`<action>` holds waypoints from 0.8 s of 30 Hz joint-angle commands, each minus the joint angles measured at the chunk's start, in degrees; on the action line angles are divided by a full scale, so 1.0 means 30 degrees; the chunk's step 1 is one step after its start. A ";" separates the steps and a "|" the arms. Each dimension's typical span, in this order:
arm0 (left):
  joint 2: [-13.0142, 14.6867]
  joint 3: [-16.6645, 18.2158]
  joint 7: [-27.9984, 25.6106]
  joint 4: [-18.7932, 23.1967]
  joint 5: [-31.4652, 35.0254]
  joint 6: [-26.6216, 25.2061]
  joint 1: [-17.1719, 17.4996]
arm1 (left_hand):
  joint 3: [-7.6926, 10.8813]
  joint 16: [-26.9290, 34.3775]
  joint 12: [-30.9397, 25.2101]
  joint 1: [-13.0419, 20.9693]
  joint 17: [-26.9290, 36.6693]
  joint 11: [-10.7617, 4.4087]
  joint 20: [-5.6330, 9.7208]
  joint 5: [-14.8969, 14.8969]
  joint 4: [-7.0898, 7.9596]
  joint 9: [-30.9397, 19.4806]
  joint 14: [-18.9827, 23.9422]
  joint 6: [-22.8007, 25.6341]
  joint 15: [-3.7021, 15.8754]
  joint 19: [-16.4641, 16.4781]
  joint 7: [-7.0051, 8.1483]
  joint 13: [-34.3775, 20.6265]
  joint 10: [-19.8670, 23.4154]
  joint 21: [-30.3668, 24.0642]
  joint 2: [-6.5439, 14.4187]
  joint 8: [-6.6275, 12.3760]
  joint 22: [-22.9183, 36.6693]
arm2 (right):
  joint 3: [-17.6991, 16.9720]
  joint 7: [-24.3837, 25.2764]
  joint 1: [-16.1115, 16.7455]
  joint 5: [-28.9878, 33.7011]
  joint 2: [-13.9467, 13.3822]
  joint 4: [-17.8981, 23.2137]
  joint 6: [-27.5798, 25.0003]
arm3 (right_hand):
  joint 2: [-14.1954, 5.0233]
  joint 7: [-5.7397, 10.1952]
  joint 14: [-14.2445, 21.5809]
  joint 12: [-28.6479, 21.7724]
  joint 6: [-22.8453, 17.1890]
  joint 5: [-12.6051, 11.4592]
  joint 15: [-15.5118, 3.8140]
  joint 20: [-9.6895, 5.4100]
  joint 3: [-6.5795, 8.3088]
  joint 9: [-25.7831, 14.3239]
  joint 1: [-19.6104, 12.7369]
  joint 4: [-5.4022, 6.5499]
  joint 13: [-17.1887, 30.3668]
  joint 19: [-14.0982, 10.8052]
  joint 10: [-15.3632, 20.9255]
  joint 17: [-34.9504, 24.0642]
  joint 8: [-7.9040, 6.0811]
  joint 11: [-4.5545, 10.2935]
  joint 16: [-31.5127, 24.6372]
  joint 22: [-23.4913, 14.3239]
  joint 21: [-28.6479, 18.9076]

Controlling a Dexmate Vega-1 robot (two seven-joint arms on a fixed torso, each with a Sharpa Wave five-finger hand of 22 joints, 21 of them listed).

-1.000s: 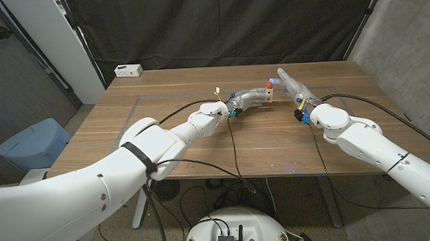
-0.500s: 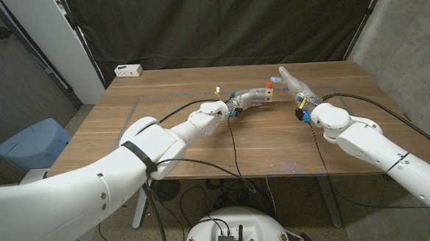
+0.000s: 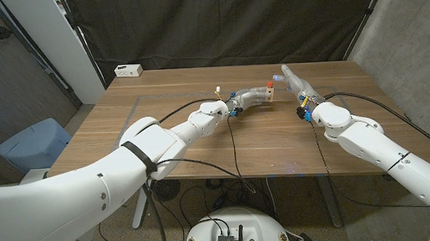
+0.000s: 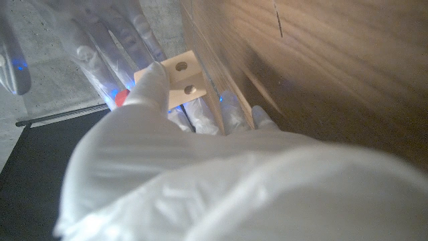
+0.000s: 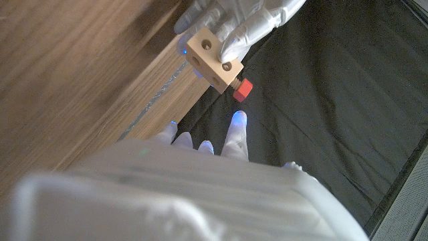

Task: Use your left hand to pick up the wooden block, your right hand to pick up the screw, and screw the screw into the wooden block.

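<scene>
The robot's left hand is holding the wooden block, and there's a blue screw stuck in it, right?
Almost. The left robot hand does hold the block, but the screw sticking out of it has a red head, not a blue one. The right wrist view shows it best.

Left robot hand (image 3: 254, 97) grips; right robot hand (image 3: 295, 81) extends fingers apart.

Pale wooden block (image 5: 212, 61) with round holes, red-headed screw (image 5: 243, 89) protruding from one face
</scene>
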State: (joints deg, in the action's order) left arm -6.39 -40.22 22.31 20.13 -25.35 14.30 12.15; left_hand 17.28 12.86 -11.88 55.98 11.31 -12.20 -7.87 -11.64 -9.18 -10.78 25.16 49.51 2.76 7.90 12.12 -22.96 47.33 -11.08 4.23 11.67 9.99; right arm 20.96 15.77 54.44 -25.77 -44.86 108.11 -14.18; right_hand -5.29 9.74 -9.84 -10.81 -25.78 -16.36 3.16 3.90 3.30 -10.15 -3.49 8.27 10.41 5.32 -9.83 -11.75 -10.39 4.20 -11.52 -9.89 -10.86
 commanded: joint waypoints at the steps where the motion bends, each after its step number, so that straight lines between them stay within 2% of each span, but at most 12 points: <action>1: 0.0076 0.0103 0.0450 0.0053 0.0010 0.0593 0.0202 | 0.0046 0.0086 -0.0066 0.0082 0.0077 -0.0077 0.0072 -0.0098 0.0150 -0.0092 0.0131 0.0815 0.1051 0.0138 -0.0634 -0.0077 0.0169 -0.0134 0.0194 0.0152 0.0102 | 0.0118 -0.0197 -0.0179 0.0010 0.0137 -0.0331 0.0251 | -0.0456 -0.0117 -0.2940 -0.0019 -0.0027 -0.0146 0.0076 0.0144 0.0111 0.0003 0.0220 0.0039 0.0002 0.0022 -0.1244 -0.0011 -0.0046 -0.0075 -0.0097 0.0001 -0.0051; 24: 0.0151 0.0287 0.0941 0.0093 0.0033 0.1158 0.0451 | 0.0042 0.0088 -0.0062 0.0056 0.0082 -0.0076 0.0093 -0.0103 0.0173 -0.0093 0.0131 0.0846 0.1044 0.0158 -0.0656 -0.0079 0.0165 -0.0141 0.0212 0.0164 0.0102 | 0.0180 -0.0053 0.0198 -0.0083 0.0070 0.0126 0.0030 | -0.0437 -0.0098 -0.2939 -0.0026 -0.0162 -0.0146 0.0076 0.0157 0.0113 0.0003 0.0239 0.0040 0.0001 0.0033 -0.1251 -0.0012 -0.0101 -0.0087 -0.0101 0.0001 -0.0050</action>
State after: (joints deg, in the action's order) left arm -6.04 -39.60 24.67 20.33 -25.34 17.26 13.24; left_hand 17.39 12.86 -11.82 56.17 11.31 -12.33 -7.87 -11.67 -9.08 -10.81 25.16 49.51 2.76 7.90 12.13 -23.00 47.44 -11.08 4.32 11.67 9.99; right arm 21.36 15.35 54.59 -26.04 -44.55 107.84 -13.73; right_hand -5.29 9.52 -9.84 -10.81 -26.00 -16.36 3.16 3.90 3.30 -10.15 -3.49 8.27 10.41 5.32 -9.83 -11.75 -10.38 4.20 -11.52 -9.89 -10.86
